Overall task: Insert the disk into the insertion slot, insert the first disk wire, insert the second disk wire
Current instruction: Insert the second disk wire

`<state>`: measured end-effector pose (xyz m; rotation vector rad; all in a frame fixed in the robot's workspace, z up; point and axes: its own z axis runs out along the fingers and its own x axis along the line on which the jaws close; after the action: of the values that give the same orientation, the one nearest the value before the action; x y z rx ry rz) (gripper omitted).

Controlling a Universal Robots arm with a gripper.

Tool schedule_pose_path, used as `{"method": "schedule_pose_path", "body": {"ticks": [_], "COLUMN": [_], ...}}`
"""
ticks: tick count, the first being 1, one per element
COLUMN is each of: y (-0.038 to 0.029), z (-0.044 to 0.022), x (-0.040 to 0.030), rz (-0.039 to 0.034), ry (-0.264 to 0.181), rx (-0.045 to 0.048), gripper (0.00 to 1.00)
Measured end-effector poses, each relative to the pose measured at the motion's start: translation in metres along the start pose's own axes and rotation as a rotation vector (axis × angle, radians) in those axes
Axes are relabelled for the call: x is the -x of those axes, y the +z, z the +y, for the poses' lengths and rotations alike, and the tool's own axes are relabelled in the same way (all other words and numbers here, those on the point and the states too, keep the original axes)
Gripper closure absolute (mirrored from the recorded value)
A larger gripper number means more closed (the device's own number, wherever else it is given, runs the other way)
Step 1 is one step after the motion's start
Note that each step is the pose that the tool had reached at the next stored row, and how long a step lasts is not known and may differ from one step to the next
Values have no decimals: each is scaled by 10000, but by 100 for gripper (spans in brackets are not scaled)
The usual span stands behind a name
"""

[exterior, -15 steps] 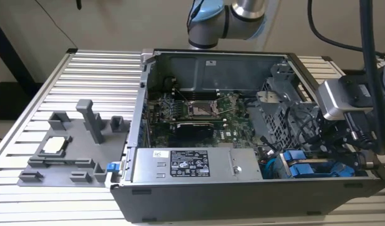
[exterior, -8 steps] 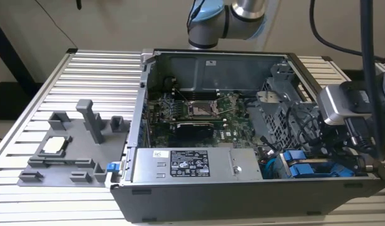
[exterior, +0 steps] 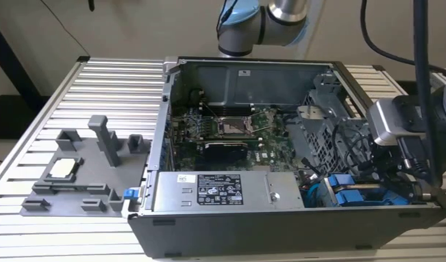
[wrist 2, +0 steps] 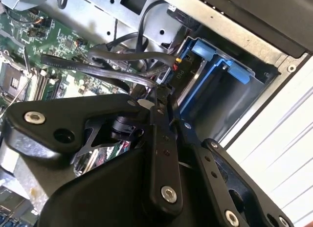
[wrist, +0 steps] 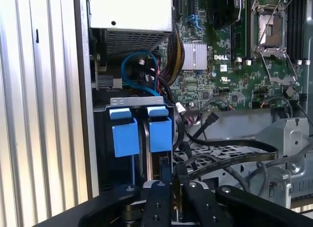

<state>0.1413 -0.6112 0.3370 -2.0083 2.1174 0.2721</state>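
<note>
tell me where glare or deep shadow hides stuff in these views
In the exterior view, the blue caddy tabs sit in a dim corner of the computer case. In the second wrist view, daylight washes out the ribbed table, and the dark gripper blocks much of the foreground. In the first wrist view, the bay below the blue tabs falls into shadow.

Open computer case (exterior: 296,164) lying on slatted table (exterior: 77,98).
Blue caddies (exterior: 354,192) sitting in its near corner at the exterior view's right; grey fixture tray (exterior: 84,174) resting left; arm (exterior: 263,24) hanging at far side.

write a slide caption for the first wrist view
Gripper poised over blue drive caddies in the insertion slot, cables beside it.
</note>
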Motion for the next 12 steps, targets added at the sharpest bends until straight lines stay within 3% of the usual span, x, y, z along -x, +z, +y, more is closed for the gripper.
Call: {"method": "schedule_pose_path", "body": {"ticks": [7, 12], "y": [2, 34], "z": [6, 12], "x": [-2, -12], "rz": [40, 126], "ry": [126, 249], "rx": [-32, -73], "gripper": [84, 84]}}
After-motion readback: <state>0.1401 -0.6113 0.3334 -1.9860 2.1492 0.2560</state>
